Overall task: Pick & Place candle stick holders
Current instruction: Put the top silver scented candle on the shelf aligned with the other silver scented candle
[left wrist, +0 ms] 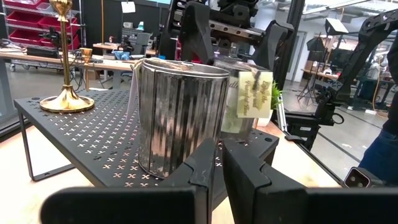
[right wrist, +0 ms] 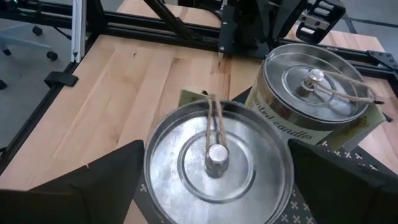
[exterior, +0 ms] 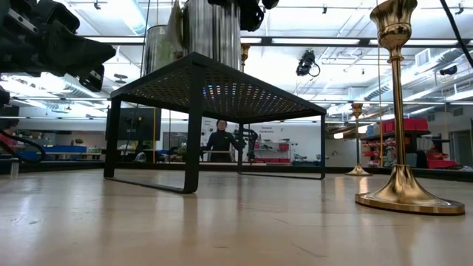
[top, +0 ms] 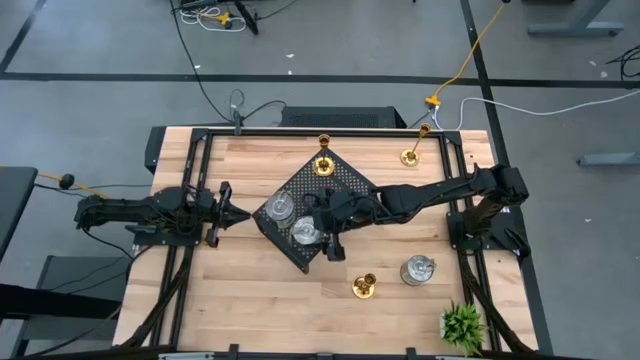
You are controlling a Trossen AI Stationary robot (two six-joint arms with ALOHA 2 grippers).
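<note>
A black perforated tray (top: 345, 185) stands mid-table. On it stand a gold holder (top: 323, 165) and two squat silver holders (top: 279, 209) (top: 305, 232). My right gripper (top: 327, 228) is open over the tray. Its fingers (right wrist: 106, 180) stand on either side of the nearer silver holder (right wrist: 217, 158), which rests on its base on the tray. My left gripper (top: 235, 213) is shut, just off the tray's left corner, and points at the other silver holder (left wrist: 180, 118). Two gold holders (top: 410, 155) (top: 364, 287) and a silver one (top: 417, 269) stand on the table. My right gripper comes slanting down from the table's right side, one finger at each side of the silver holder's round wall (right wrist: 152, 186). I cannot tell whether the fingers touch the wall. The holder stands upright on the tray.
A small green plant (top: 462, 322) stands at the near right corner. Black frame rails (top: 190, 180) run along the table's left, right and far sides. Bare wood lies left of the near gold holder (exterior: 399, 111). A person (exterior: 220, 140) shows far off in the room.
</note>
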